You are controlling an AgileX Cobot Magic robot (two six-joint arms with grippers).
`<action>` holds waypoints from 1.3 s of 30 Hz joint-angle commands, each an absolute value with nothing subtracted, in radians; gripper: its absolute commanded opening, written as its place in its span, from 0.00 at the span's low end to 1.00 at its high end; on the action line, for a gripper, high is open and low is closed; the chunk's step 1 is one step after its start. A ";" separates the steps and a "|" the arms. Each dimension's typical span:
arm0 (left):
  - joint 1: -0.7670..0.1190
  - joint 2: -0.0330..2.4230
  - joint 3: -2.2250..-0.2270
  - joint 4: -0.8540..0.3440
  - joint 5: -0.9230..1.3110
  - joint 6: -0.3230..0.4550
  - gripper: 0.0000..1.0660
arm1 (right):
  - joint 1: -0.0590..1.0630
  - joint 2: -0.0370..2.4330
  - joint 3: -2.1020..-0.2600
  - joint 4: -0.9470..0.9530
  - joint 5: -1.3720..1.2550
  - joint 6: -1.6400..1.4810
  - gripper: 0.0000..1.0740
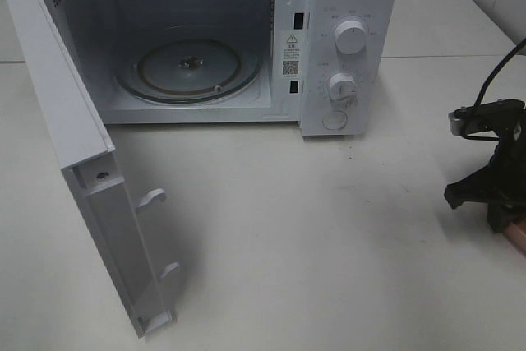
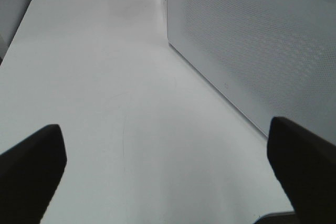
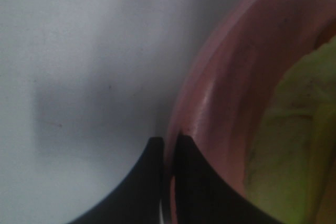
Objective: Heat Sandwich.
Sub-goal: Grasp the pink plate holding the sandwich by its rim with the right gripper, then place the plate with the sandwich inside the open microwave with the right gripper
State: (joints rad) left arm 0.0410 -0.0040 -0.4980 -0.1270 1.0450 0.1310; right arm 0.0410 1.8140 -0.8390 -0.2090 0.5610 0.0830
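One white table [image 1: 329,244], an open-doored microwave [image 1: 205,39] standing on it.
At the far right a pink plate [image 3: 226,103] carries the sandwich [image 3: 299,145]; the right gripper [image 3: 168,150] clenches the plate's rim, the left gripper [image 2: 165,145] spreads wide, grasping nothing, beside the microwave.

Count: 1 microwave [image 1: 345,6], 1 door [image 1: 74,121], 1 glass turntable [image 1: 189,67], upper knob [image 1: 351,39] + lower knob [image 1: 342,85] = 2, 1 round button [image 1: 334,120], 2 door hooks [image 1: 152,197], 1 pink plate [image 3: 220,93], 1 sandwich [image 3: 294,145], left gripper [image 2: 168,166] + right gripper [image 3: 168,142] = 2.
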 commanded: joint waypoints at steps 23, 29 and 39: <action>0.041 -0.030 -0.497 -0.135 1.030 0.124 0.95 | 0.121 1.812 -0.842 -0.374 0.679 0.244 0.00; 0.041 -0.030 -0.497 -0.135 1.030 0.124 0.95 | 0.155 1.779 -0.851 -0.419 0.766 0.278 0.00; 0.041 -0.030 -0.497 -0.135 1.030 0.124 0.95 | 0.224 1.715 -0.850 -0.468 0.854 0.312 0.00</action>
